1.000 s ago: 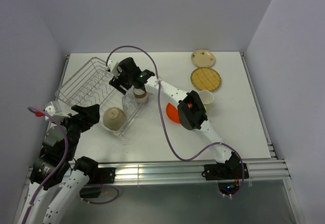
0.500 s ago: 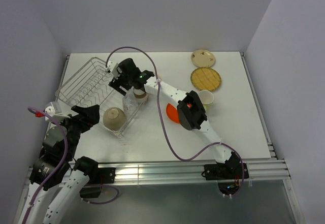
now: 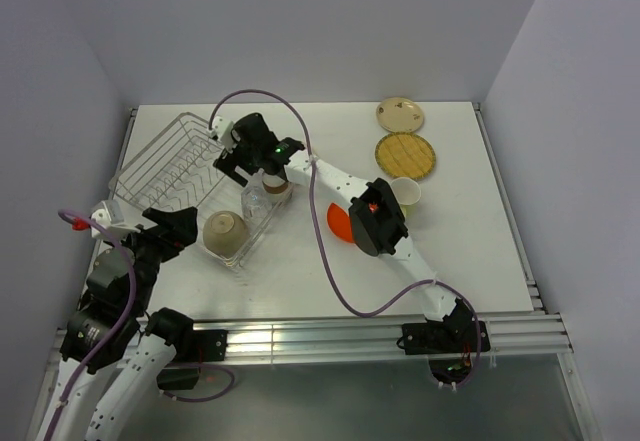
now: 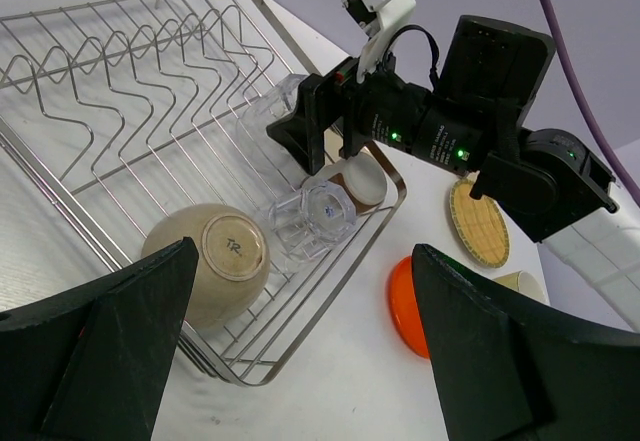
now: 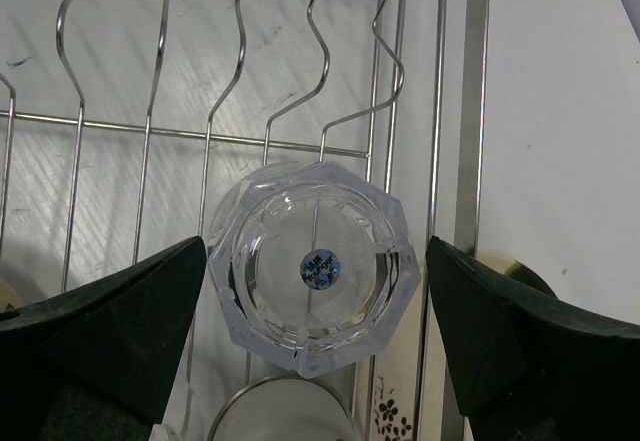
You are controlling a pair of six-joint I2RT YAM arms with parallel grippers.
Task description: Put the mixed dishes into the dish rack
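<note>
With your right hand (image 5: 315,311) wide open and empty around the clear glass (image 5: 313,261) standing in the dish rack (image 3: 160,161), you likely needed a straight lift clear next.

The right arm (image 3: 375,221) stretches far forward and to the left, wrist bent down. The right gripper (image 3: 235,161) points downward with its jaws spread wide. The left arm (image 3: 105,291) is folded near its base. The left gripper (image 3: 172,223) aims forward and to the right, jaws also wide apart.
</note>
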